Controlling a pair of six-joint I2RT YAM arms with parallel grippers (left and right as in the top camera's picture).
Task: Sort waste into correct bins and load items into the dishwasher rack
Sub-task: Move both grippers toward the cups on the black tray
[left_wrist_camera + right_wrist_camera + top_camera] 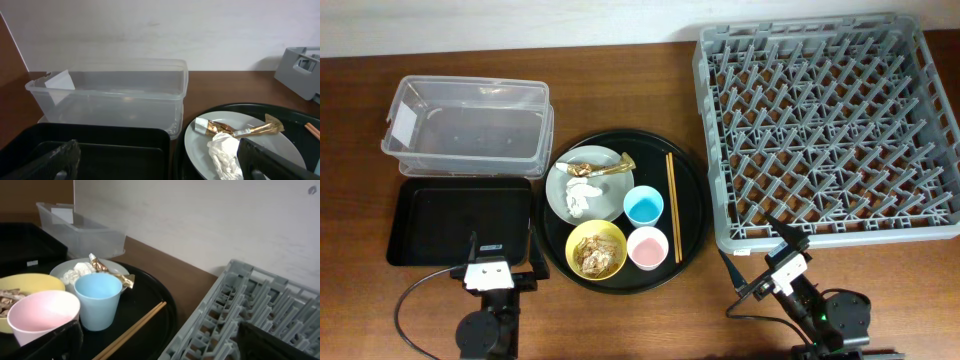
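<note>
Nearest the arms, the left gripper [501,257] hangs with its fingers spread wide over the near edge of the shallow black rectangular tray [430,215], whose bare floor shows. The right gripper [760,255], likewise spread and grasping nothing, sits by the near left corner of the large square grey plastic rack [830,130].

On the large round black tray [692,195], the yellow bowl [617,238] holds brownish crumbly scraps [592,258], and the small pink cup [647,247] stands just beside it. The small blue cup [644,206] stands just behind the pink one. The pair of thin wooden chopsticks [673,208] lies flat to the right of the cups, long axis near-to-far.

Farther back, the pale grey round plate [607,200] carries crumpled white tissue [582,195] and a shiny gold-brown wrapper [605,167] lying left-to-right. Farthest left stands the clear plastic rectangular tub [470,125]. In the wrist views, dark fingers cut off part of the pink cup and the tissue.
</note>
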